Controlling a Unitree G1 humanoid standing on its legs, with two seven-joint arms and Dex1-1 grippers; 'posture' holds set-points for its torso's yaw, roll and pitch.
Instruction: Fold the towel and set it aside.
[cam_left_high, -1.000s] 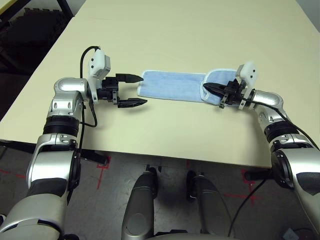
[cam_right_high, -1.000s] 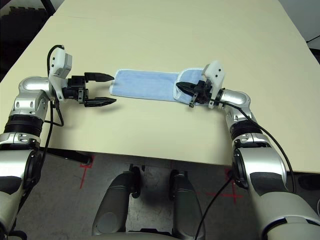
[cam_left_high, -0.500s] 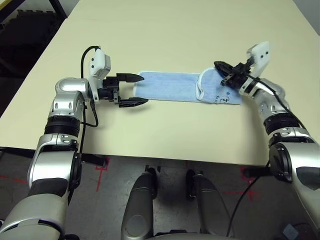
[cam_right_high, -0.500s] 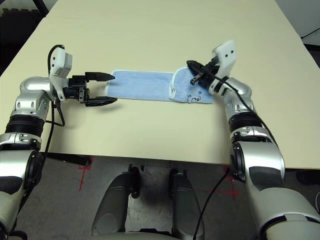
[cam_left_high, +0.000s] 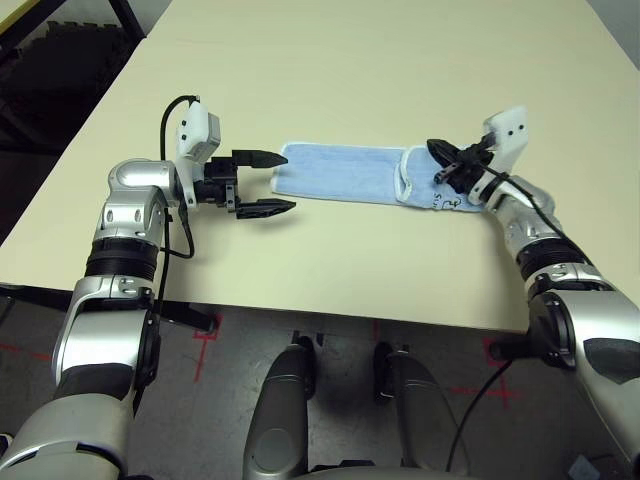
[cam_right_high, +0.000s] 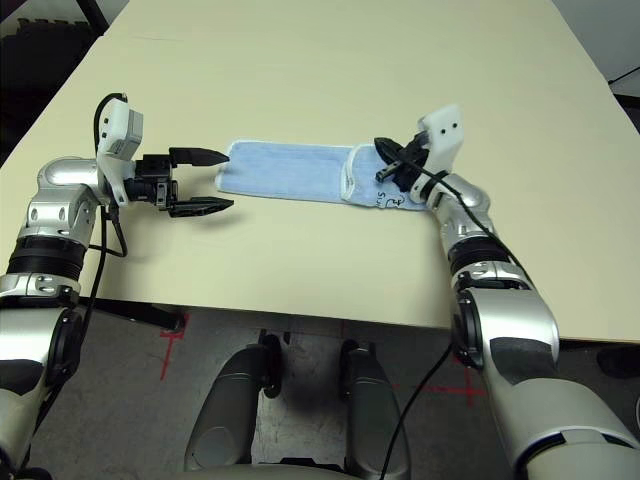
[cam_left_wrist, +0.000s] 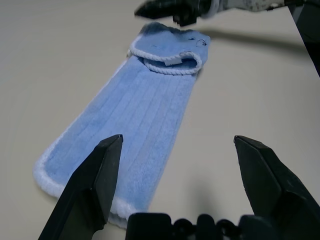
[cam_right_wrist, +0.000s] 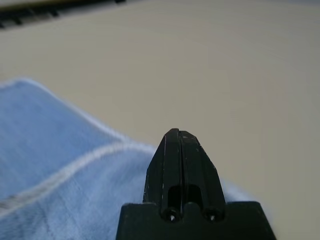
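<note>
Table (cam_left_high: 400, 60) carries the towel (cam_left_high: 340, 172), already folded into a long strip, its long axis running straight across between the two arms. Right end is doubled over in a small flap, logo showing. Left gripper (cam_left_high: 262, 183) hangs just beside the strip's left end, fingers spread wide, pointing along the strip. Right gripper (cam_left_high: 441, 155) sits above the flap end, fingers pressed together, nothing in them. Each arm has one end close; the left looks readier to take its end.

A pale beige table (cam_left_high: 380, 60) stands over grey floor (cam_left_high: 220, 370) with red marks.
</note>
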